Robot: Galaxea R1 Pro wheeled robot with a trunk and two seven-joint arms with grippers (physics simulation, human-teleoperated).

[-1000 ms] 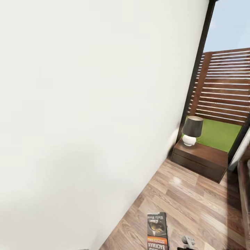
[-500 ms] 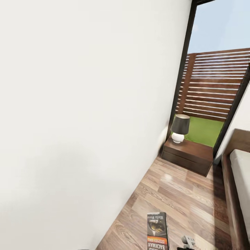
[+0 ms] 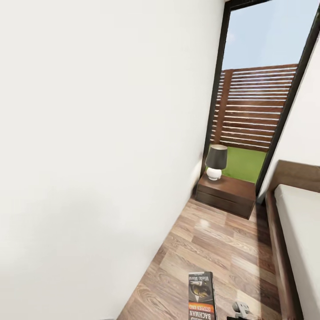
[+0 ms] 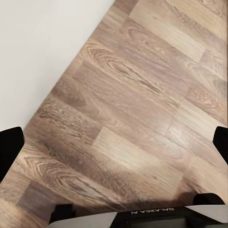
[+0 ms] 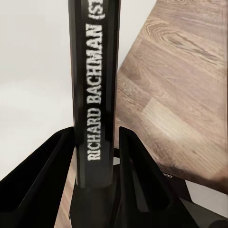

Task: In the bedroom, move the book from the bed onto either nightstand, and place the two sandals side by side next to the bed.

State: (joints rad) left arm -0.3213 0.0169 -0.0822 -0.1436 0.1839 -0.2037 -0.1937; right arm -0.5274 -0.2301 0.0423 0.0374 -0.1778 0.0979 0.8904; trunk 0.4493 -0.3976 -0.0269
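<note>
Right gripper (image 5: 95,156) clamps the thin dark paperback book (image 5: 92,90) at its spine; light, stiff, likely slippery. Left gripper (image 4: 114,142) spread wide, empty.

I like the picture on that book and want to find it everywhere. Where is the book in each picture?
Head view: the book is at the bottom edge, cover up, over the wood floor.
Left wrist view: wood floor and white wall; the book is not in this picture.
Right wrist view: the book's spine stands in the middle, between the right gripper fingers.
Shared landmark: the wood floor beside the white wall.
</note>
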